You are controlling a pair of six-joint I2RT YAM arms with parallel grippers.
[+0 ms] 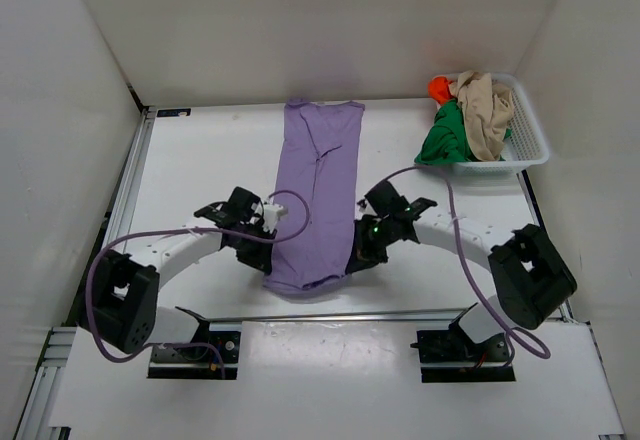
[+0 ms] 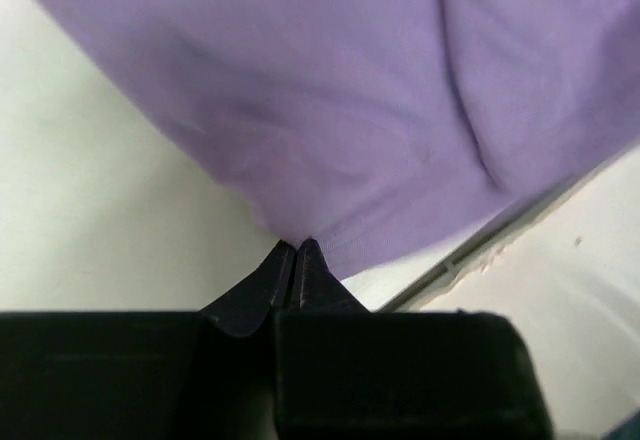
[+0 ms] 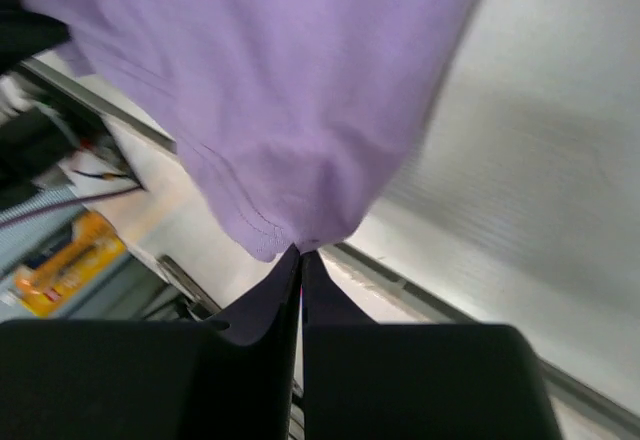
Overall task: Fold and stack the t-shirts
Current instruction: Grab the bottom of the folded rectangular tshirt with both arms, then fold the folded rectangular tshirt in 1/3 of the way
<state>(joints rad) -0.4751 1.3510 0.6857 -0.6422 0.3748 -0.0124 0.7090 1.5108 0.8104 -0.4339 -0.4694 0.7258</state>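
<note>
The lilac t-shirt lies lengthwise down the middle of the table as a narrow strip. My left gripper is shut on its near left edge, and the purple cloth bunches at the pinched fingertips. Over on the near right edge, my right gripper is shut on the hem corner, which runs into its closed tips. The beige t-shirt, the green t-shirt and the orange-red t-shirt are piled in the basket.
A white mesh basket stands at the table's back right corner. White walls close in the back and both sides. A metal rail runs along the left edge, and purple cables trail from both arms.
</note>
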